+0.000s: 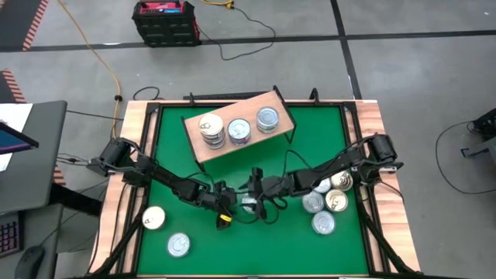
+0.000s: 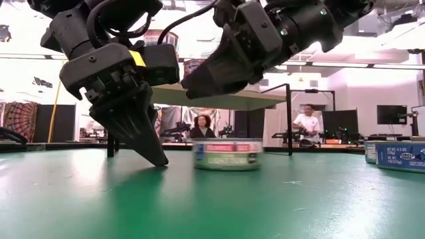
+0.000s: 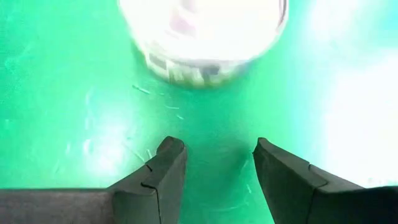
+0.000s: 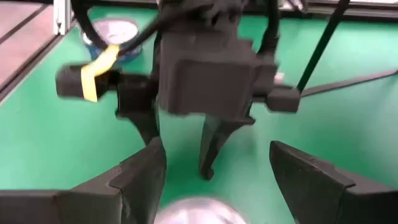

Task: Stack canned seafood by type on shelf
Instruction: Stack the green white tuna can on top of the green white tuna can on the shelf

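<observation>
Can point(image 2: 227, 154) sits free on the table between both angled-down, open end effectors: left point(image 3: 214, 163), right point(image 4: 214, 168)

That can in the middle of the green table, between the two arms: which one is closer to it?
The right. The right gripper hangs just over the can, open fingers either side of it. The left gripper sits beside the can, open, tips down at the table.

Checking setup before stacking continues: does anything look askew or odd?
The shelf sits skewed, rotated against the table edges. Its cans stand upright. Otherwise nothing is spilled or visibly damaged.
</observation>
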Robot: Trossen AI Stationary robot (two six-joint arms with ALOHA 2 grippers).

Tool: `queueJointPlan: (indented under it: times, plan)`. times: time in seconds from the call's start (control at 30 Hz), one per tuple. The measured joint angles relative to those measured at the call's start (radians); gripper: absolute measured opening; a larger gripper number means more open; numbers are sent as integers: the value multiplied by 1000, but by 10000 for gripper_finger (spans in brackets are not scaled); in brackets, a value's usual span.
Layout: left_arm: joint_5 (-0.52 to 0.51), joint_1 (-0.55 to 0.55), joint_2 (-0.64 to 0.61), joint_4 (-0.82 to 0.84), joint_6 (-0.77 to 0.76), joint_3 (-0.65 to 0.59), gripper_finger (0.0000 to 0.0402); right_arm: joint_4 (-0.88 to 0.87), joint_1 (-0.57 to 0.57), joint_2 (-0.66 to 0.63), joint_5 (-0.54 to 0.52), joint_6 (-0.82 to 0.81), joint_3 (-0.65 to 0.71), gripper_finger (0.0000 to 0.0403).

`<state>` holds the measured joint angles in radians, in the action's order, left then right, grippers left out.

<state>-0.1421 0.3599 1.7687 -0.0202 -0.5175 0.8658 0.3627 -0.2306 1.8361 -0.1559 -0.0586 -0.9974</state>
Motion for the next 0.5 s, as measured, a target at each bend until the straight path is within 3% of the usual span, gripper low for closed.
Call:
queueJointPlan:
  times: [0.13,0.33,0.5]
  plan:
    - [8,0,0,6,0,0,180,-39,4,1,0,5,0,311]
    - [60,14,-15,14,0,-2,180,-385,2,-125,-30,-12,-25,311]
    - [-17,37,-28,-6,41,2,180,-594,32,-147,-134,-44,-14,311]
